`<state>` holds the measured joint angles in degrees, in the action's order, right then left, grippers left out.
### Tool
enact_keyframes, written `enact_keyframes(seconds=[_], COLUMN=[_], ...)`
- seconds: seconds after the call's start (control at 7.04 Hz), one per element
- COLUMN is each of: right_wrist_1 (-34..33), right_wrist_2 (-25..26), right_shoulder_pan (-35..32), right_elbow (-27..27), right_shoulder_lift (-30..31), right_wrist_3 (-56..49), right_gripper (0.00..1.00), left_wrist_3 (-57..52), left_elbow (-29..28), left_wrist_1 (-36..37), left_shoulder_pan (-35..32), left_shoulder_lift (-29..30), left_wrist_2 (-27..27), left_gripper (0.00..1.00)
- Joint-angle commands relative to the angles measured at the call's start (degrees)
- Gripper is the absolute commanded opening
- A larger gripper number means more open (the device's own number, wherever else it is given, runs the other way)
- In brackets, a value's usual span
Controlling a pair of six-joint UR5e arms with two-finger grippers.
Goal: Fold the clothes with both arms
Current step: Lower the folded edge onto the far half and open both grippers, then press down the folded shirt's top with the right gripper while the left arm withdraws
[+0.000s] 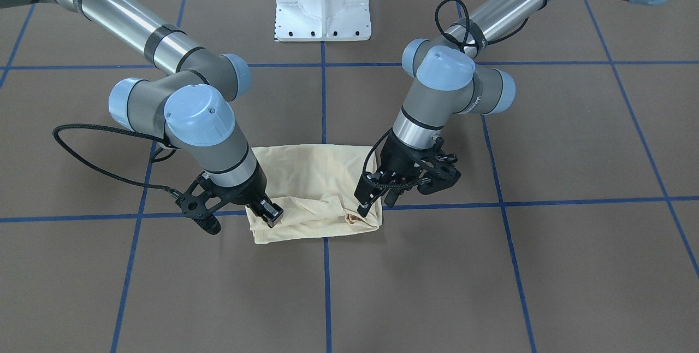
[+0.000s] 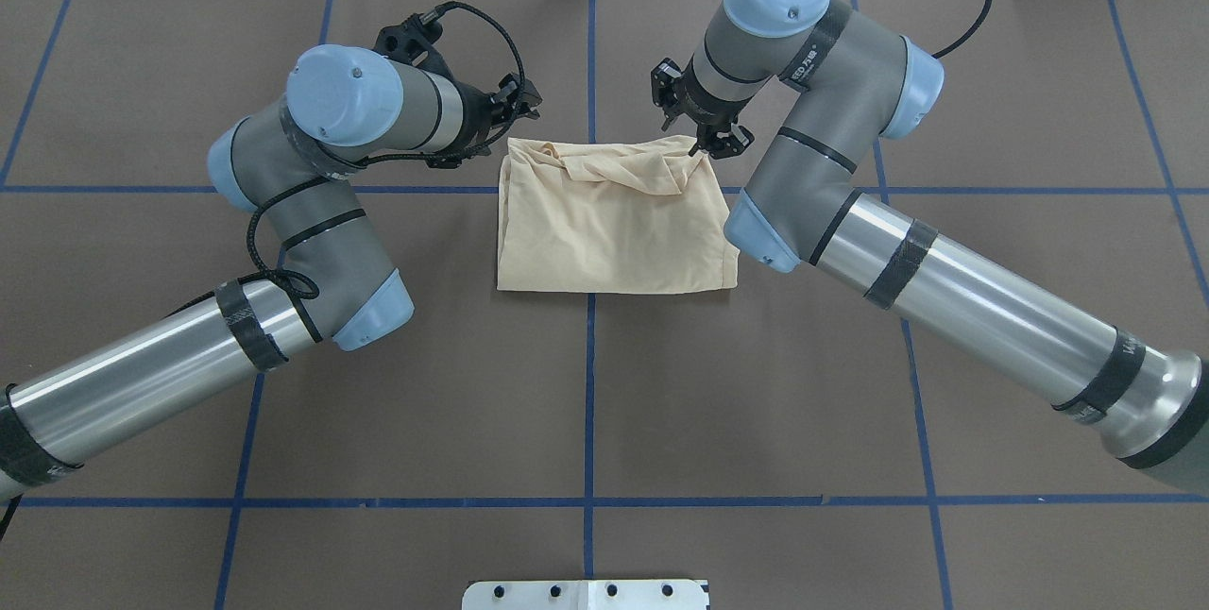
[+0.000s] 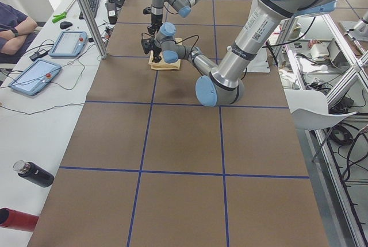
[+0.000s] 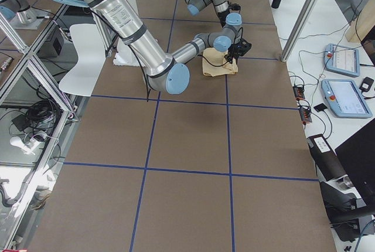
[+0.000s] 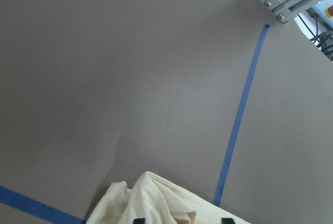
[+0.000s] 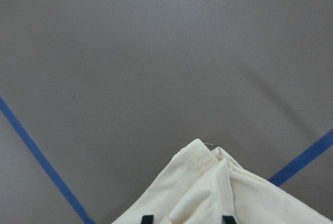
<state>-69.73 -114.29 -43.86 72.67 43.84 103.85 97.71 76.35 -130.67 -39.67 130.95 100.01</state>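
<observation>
Hovering over the shirt's [image 1: 317, 172] rumpled corners, left gripper [image 1: 371, 205] and right gripper [image 1: 268, 213]. The fingers aren't clenched. Uneven pulling could drag the fold crooked.

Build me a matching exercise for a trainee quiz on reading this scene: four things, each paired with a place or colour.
Things:
A. shirt
B. left hand
C. right hand
D. pedestal base

Descriptions:
1. white, nearest the robot
2. at the shirt's far corner on the robot's right
3. cream, bunched along its far edge
4. at the shirt's far corner on the robot's left

Pairs: A-3, B-4, C-2, D-1
</observation>
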Motion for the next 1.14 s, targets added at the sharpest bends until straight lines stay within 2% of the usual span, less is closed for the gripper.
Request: enact_keyframes(seconds=[0.0, 0.14, 0.28, 0.43, 0.57, 0.71, 0.99], right_wrist_1=[-0.4, -0.58, -3.28, -8.79, -10.93, -11.04, -10.52], right_wrist_2=[0.55, 0.73, 3.25, 8.76, 12.99, 15.47, 16.98], right_shoulder_pan=[2.27, 3.86, 5.87, 9.46, 11.93, 13.0, 13.01], right_elbow=[4.38, 5.02, 6.59, 8.26, 7.75, 6.18, 0.83], right_shoulder_lift=[-0.33, -0.25, -0.33, -0.59, -1.21, -1.65, -4.01], right_wrist_3=[-1.1, -4.06, -9.22, -17.28, -23.8, -29.96, -33.17], right_gripper=[1.0, 1.0, 1.0, 1.0, 1.0, 1.0, 1.0], left_wrist_3=[-2.33, -5.3, -6.73, -6.74, -6.83, -7.0, -8.32], left_elbow=[4.47, 8.25, 10.03, 10.4, 10.4, 10.49, 12.06], left_wrist_1=[0.42, 0.68, 0.68, 0.68, 0.68, 0.6, 0.77], left_shoulder_pan=[-1.89, -2.6, -2.87, -3.48, -3.92, -3.92, -5.32], left_shoulder_lift=[-4.53, -7.44, -9.47, -9.84, -10.19, -11.24, -12.64], left_wrist_2=[5.0, 5.11, 5.19, 6.15, 6.42, 6.51, 8.26], left_gripper=[0.99, 0.99, 0.99, 0.99, 0.99, 0.99, 0.99])
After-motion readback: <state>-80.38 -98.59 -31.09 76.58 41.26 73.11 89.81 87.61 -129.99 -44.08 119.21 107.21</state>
